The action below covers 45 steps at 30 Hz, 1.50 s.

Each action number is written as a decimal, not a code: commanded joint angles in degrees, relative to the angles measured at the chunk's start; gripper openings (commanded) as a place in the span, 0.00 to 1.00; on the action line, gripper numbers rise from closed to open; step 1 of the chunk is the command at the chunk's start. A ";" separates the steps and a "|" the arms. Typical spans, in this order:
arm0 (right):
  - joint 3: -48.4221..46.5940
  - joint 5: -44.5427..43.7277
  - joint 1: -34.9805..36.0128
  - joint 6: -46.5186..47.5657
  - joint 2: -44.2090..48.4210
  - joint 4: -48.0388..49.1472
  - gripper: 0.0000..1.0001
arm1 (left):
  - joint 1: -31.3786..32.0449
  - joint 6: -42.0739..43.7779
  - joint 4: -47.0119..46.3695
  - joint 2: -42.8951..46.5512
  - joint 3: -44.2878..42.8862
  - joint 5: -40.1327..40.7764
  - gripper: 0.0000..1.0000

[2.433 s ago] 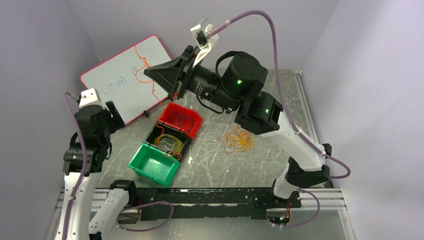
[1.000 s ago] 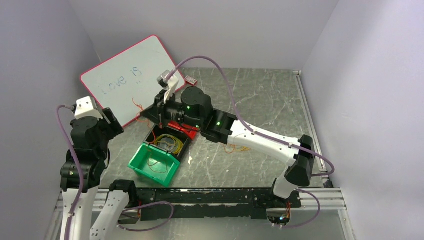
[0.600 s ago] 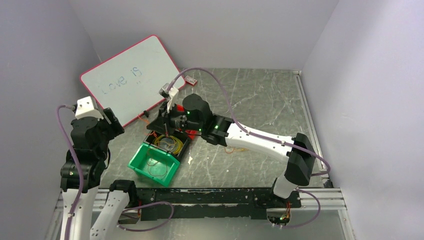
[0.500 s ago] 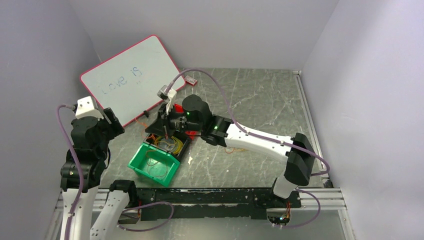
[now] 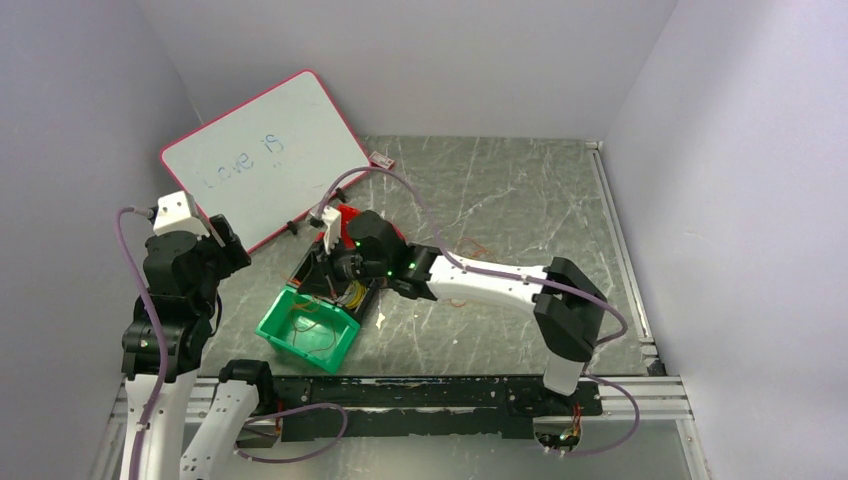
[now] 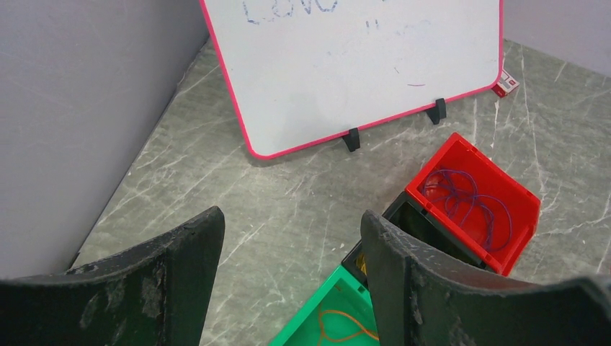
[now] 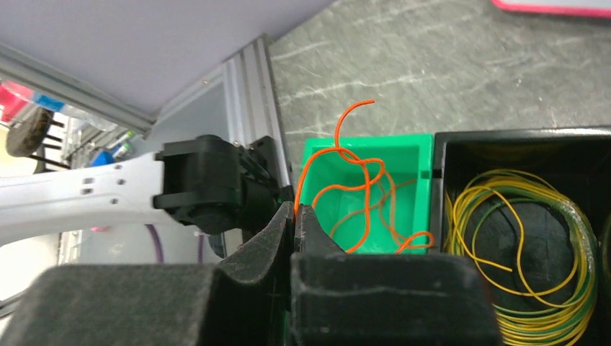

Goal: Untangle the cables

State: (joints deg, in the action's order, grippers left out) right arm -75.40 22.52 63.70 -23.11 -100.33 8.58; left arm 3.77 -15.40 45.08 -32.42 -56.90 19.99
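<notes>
Grey marbled table [image 5: 520, 200]. Right tool [image 7: 294, 214] is pinched shut on a thin orange cable [image 7: 369, 202] over the green plastic bin [image 7: 403, 155]. Yellow cables [image 7: 555, 216] lie coiled in the adjoining black bin [image 7: 504, 140]. Left tool [image 6: 292, 223] gapes wide, empty.

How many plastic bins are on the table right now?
3, touching in a diagonal row: the green bin nearest the arm bases, the black bin in the middle, and the red bin farthest back. No others show, and nothing large enough to hide one.
</notes>
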 commanded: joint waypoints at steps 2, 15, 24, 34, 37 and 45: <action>0.18 0.43 0.31 1.40 -4.11 -0.41 0.00 | -0.69 0.55 -1.34 0.26 0.65 -1.05 0.74; -1.68 2.79 3.06 3.49 -9.69 -4.07 0.00 | -0.69 0.05 -2.27 -0.34 1.18 -2.23 0.74; -2.05 2.80 4.94 3.17 -10.45 -3.87 0.00 | -0.69 0.00 -1.94 0.08 1.36 -1.93 0.74; -4.38 -10.24 4.91 5.95 -14.29 -11.90 0.03 | -0.69 0.11 -2.22 -0.35 1.66 -2.28 0.74; -5.50 -10.13 4.95 6.71 -16.67 -13.49 0.05 | -0.69 -0.17 -2.50 -0.53 1.79 -2.62 0.74; -2.26 -11.43 5.03 6.50 -11.59 -11.04 0.29 | -0.69 -0.13 -2.81 -0.67 1.84 -3.90 0.75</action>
State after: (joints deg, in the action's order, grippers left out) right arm -78.65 12.91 68.82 -17.47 -116.33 -4.19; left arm 3.77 -15.42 43.92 -33.06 -55.37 17.69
